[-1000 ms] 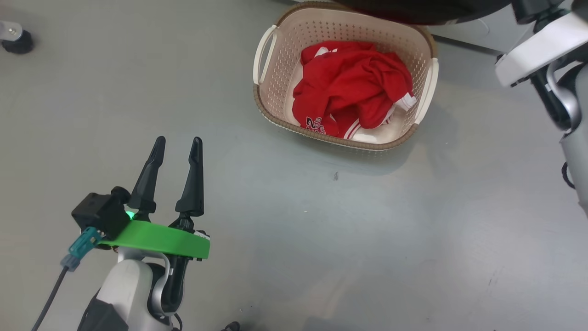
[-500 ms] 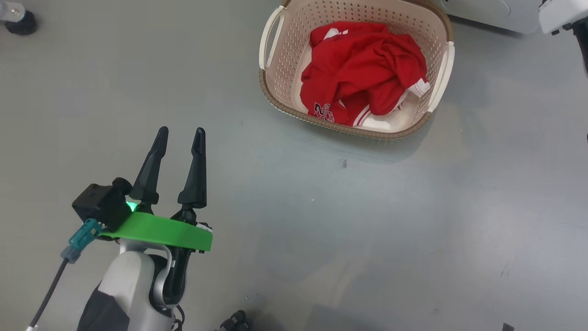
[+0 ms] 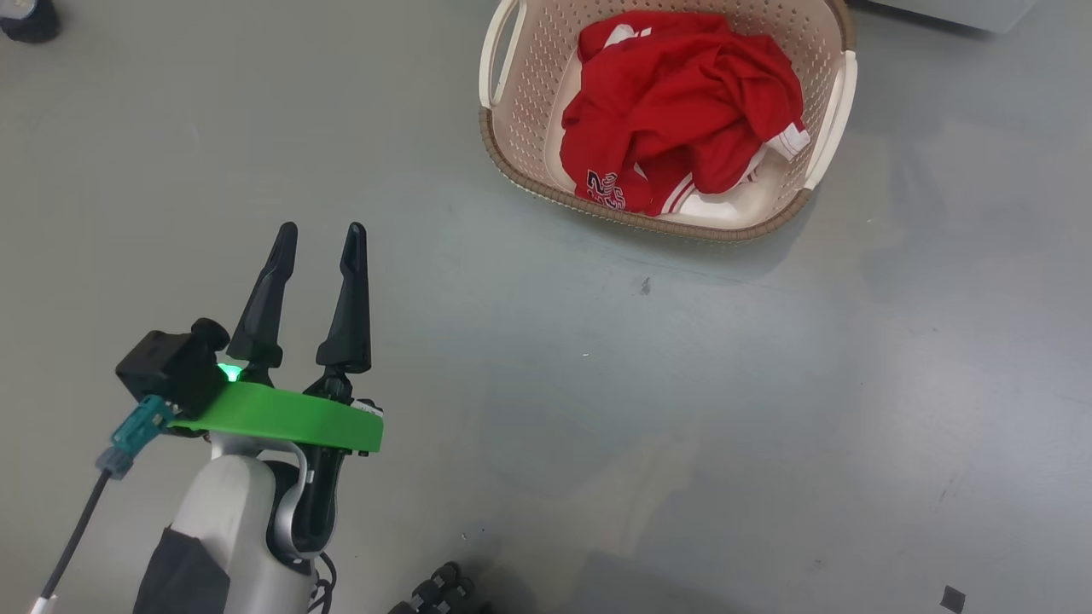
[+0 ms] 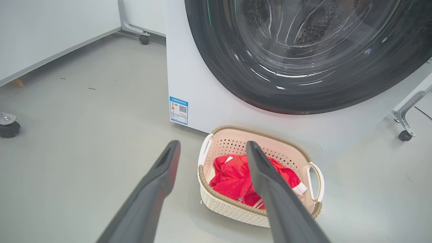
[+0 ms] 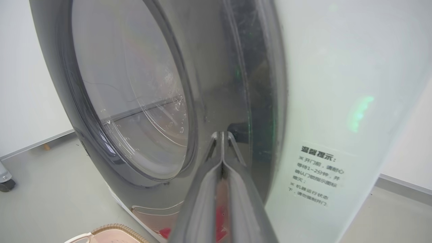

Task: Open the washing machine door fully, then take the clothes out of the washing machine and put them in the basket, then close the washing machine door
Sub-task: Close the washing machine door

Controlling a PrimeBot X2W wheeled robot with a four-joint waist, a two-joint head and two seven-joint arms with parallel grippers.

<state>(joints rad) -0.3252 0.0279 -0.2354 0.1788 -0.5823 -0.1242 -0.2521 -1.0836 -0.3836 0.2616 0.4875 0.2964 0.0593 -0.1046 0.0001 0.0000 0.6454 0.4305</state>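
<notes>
The clothes (image 3: 674, 102) are lying heaped in the basket (image 3: 512, 162), which is sitting on the floor just in front of the washing machine (image 4: 202, 101), below the washing machine door (image 4: 297, 50) and to the side of the machine's blue label (image 4: 178, 110). In the left wrist view the door is looking shut against the machine's front, or very nearly so; whether the latch is caught cannot be told. The right gripper (image 5: 222, 135) is clenched with nothing between its fingers, and its joined tips are pointing at the door's glossy black rim close to where the rim meets the white front of the machine, seemingly touching it. The left gripper (image 3: 322, 228) is hanging released and empty above the floor, well apart from the machine. Judging by its build, the door is stiff, fairly heavy and slippery on its gloss and glass, so it is asking for a flat push on the rim at the side away from the hinge, not on the bulging window. The red garments are light and limp and are needing no further grasp.
</notes>
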